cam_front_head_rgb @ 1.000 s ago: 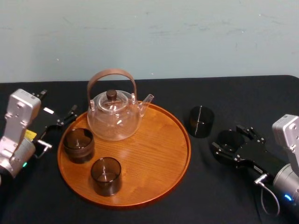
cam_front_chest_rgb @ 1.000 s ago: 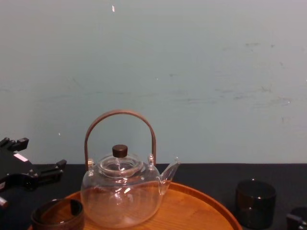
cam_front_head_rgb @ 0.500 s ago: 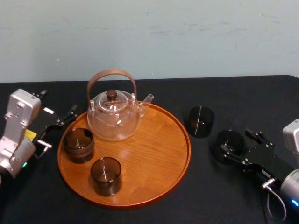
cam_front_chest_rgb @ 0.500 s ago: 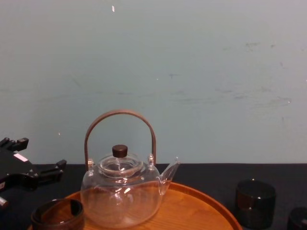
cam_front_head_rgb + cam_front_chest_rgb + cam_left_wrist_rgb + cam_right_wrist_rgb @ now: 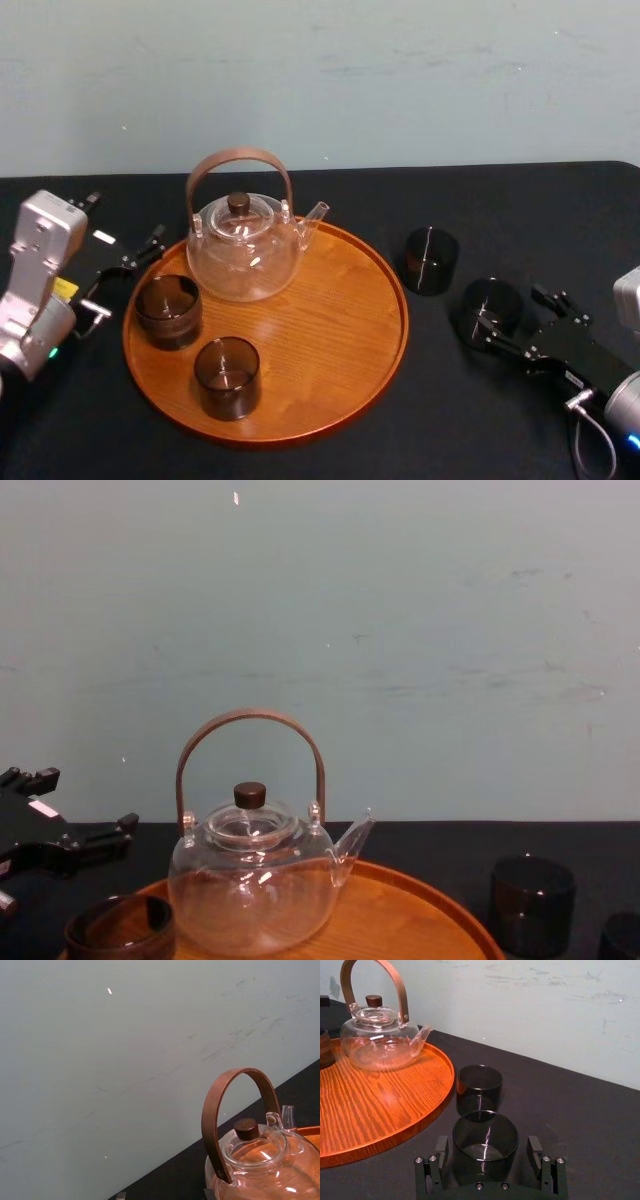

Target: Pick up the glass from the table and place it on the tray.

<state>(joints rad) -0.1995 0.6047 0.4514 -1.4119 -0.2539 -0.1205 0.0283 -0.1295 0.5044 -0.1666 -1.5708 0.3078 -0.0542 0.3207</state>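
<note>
Teapot (image 5: 243,255), two glasses (image 5: 168,310) (image 5: 227,376) on tray (image 5: 335,330)

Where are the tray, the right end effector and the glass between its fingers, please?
tray (image 5: 340,325): head view, bare wood floor.
right end effector (image 5: 488,1145): right wrist view, midway between open fingertips.
glass (image 5: 492,306): head view, its dark interior.

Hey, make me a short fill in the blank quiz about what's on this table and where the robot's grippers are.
The tray holds the teapot and ____ dark glasses. The right gripper has open fingers either side of a glass standing on the ____. The left gripper is parked beside the tray's ____ edge.
Missing words: two, table, left.
</note>
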